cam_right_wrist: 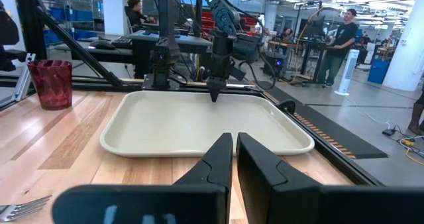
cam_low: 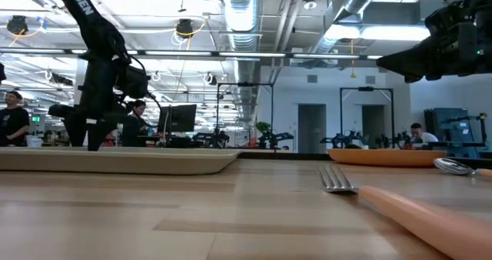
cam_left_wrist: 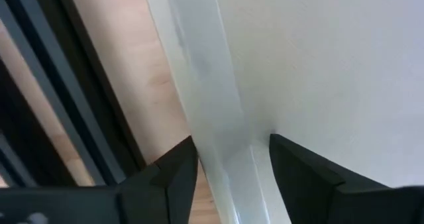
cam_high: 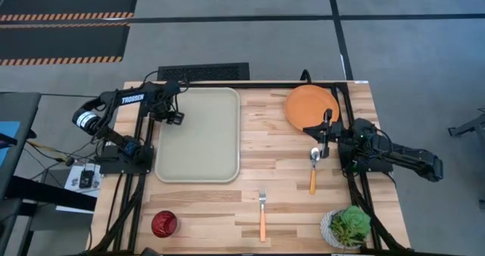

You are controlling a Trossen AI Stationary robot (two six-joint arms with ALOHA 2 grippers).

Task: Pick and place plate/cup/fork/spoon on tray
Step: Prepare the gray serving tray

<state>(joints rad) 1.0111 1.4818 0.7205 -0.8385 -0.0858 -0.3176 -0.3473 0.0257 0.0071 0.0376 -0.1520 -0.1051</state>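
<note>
Wood table (cam_high: pixel 212 203): left gripper (cam_left_wrist: pixel 228 161) fingers straddle tray (cam_high: pixel 198 135) rim, apart; right gripper (cam_right_wrist: pixel 234 148) nearly closed. Spoon (cam_high: pixel 314 169) light, slippery; grasp handle.

The left hand (cam_high: pixel 173 118) straddles the tray (cam_high: pixel 198 135) rim. The right hand (cam_high: pixel 324 142) hovers between the plate (cam_high: pixel 311 105) behind it and the spoon (cam_high: pixel 314 167) just in front, fork (cam_high: pixel 262 213) and cup (cam_high: pixel 164 223) farther off.

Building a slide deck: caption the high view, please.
Empty tray on a wooden table; plate, spoon, fork, cup await placement.
</note>
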